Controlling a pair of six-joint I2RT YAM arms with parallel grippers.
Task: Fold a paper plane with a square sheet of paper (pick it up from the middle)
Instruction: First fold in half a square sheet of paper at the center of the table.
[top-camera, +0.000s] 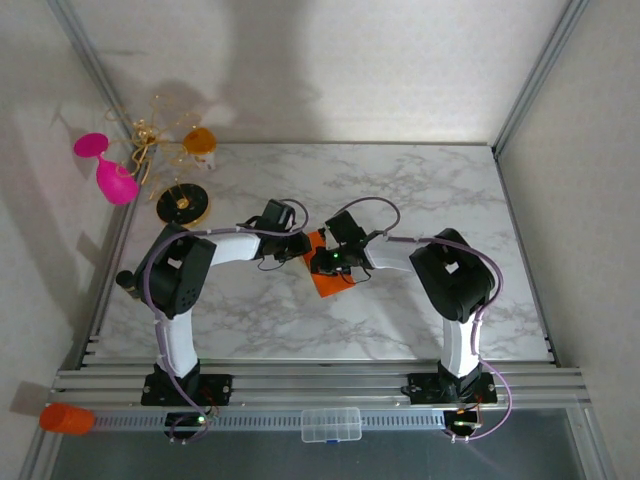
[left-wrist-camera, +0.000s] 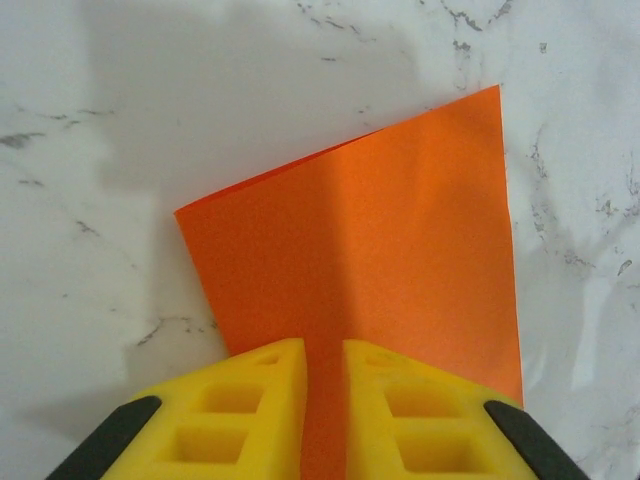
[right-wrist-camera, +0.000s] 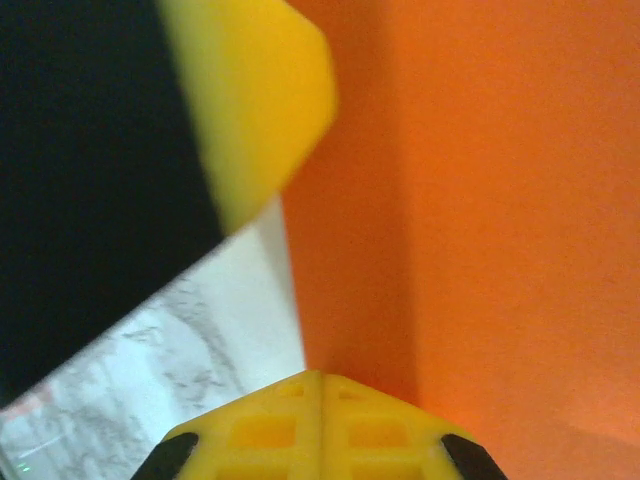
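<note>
The marble table (top-camera: 420, 200) carries everything; the left arm (top-camera: 180, 275) and the right arm (top-camera: 455, 275) bend inward from the near edge and meet at its middle; the paper (top-camera: 322, 283) lies there, flat on the marble, partly under both wrists.

In the left wrist view the paper (left-wrist-camera: 400, 260) is an angular, folded shape with one far corner higher than the other; a shaded crease runs down its middle toward the camera. The left gripper (left-wrist-camera: 323, 352) sits on the left edge of the paper; its yellow fingers (left-wrist-camera: 262, 400) stand a narrow slit apart, with orange showing in the slit; whether they pinch a ridge of paper or only press on it I cannot tell.

In the right wrist view the paper (right-wrist-camera: 500, 200) fills the right side, a crease darkening its left part. The right gripper (right-wrist-camera: 320, 385) is clenched, fingers touching along their length; its tip meets the paper's edge, but whether any paper is caught between them I cannot tell. A blurred yellow finger (right-wrist-camera: 255, 100) of the left gripper hangs close at upper left.

At the far left corner lie a pink goblet (top-camera: 110, 172), a black disc (top-camera: 183, 205) and a small orange cup (top-camera: 200, 140), all well apart from the paper; on the near rail sit a clear box (top-camera: 330, 425) and, far left, an orange cylinder (top-camera: 67, 418).
</note>
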